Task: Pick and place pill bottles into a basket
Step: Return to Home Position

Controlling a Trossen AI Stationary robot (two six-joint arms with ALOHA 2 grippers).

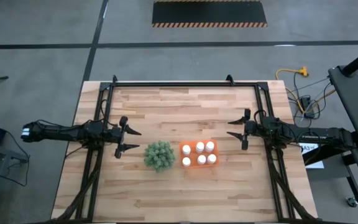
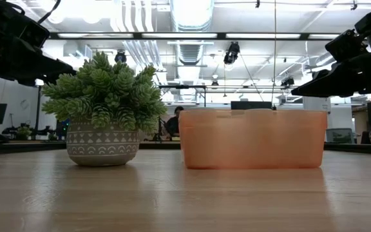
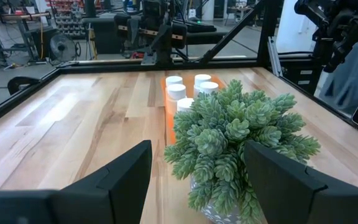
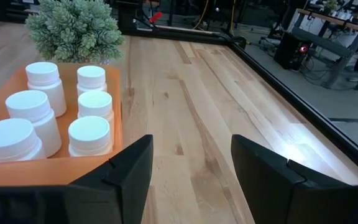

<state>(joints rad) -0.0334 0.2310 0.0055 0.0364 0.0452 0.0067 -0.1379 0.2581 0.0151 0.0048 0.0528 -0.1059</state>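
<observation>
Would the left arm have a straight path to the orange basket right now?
Probably not: the plant stands between the left gripper and the basket, so it would likely need to go over or around.

Bright even o/head light; ceiling lamps (image 2: pixel 192 16) glare, low view; table (image 4: pixel 294 134) sheen.

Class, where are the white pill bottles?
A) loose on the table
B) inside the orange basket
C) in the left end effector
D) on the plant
B: the pill bottles stand inside the basket; the left end effector and right end effector are open and empty.
</observation>
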